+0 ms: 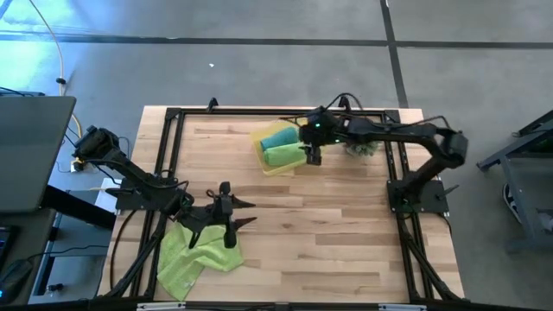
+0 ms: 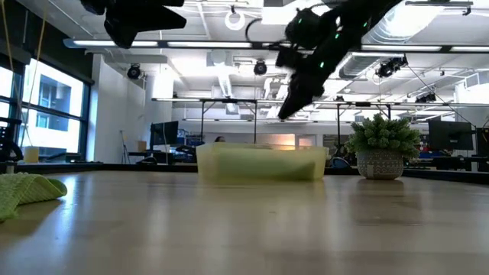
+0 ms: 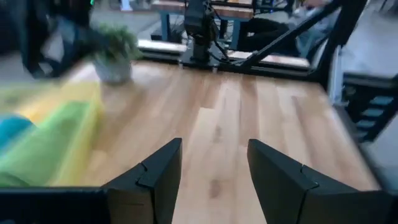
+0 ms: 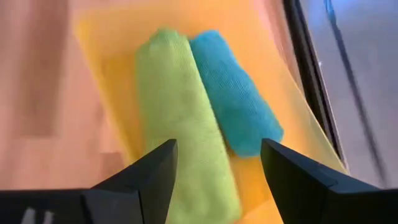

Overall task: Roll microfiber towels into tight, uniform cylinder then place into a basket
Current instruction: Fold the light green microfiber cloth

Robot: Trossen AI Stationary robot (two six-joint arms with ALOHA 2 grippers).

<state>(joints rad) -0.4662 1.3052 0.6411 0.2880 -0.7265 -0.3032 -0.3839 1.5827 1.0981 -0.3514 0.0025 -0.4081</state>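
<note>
Right gripper point(image 1: 312, 155): hangs above the near-right edge of the basket, fingers spread apart with nothing between them; in its wrist view the two dark fingers point(image 4: 146, 180) frame the rolled towels from above, clear of both.
Basket point(image 1: 263, 164): yellow translucent tray at the far middle of the wooden table point(image 1: 346, 233), just left of the potted plant point(image 1: 363, 149).
Rolled lime-green towel point(image 4: 180, 130): lies in the basket as a cylinder, below the gap between the right fingers, touching the teal roll along its length.
Rolled teal towel point(image 4: 233, 93): lies in the basket beside the green roll, on the far side in the high view, shorter than the green one.
Left gripper point(image 1: 235, 216): over the near-left part of the table, fingers released and empty; its wrist view shows bare wood between them.
Loose lime-green towel point(image 1: 194, 257): crumpled and unrolled on the table at the near-left, under and just beside the left arm, behind the left fingertips rather than between them.
Low view: the loose towel point(image 2: 27, 191) sits as a heap at the left edge; the basket point(image 2: 260, 163) stands mid-table, with the right gripper above it.
</note>
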